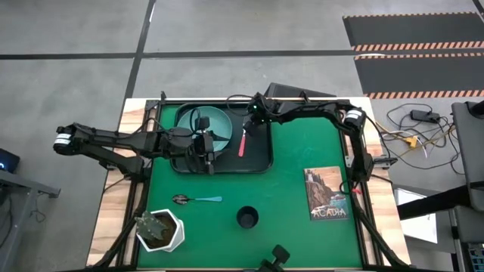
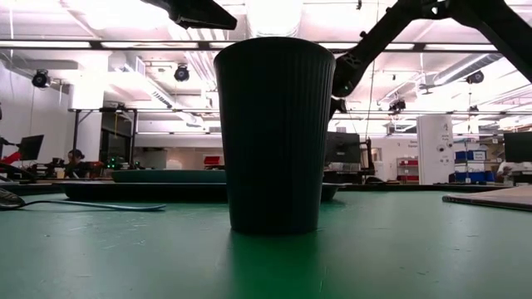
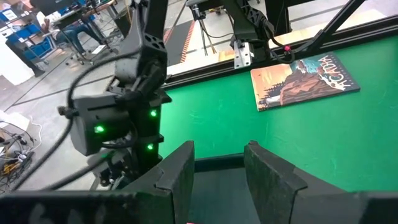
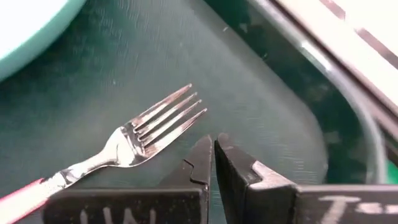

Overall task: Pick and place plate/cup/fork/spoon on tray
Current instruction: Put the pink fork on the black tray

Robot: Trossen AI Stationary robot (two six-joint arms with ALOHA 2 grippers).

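From above, my left claw [image 1: 206, 159] hangs over the near right part of the plate [image 1: 219, 127] that lies in the tray's left part. The fork [image 1: 243, 143] lies on the tray right of the plate, pink handle toward me. My right claw [image 1: 253, 113] sits at the tray's far edge, just past the fork's tines. The spoon [image 1: 198, 199] rests on the green counter [image 1: 295, 242] near the potted plant [image 1: 160, 229]; the cup [image 1: 247, 218] stands upright on the mat, well apart from the tray. A book [image 1: 327, 193] lies to the right.

At counter height, the cup [image 2: 275, 133] fills the middle; the tray [image 2: 150, 190] and plate [image 2: 166, 175] show behind it, the spoon's handle [image 2: 100, 205] at left.

Through my left wrist, my fingers [image 3: 270, 177] stand apart with nothing between them; the other arm and the book [image 3: 305, 79] lie beyond.

Through my right wrist, my fingers [image 4: 235, 163] are pressed together, empty, just beside the fork's tines [image 4: 168, 118] on the tray floor [image 4: 261, 93].
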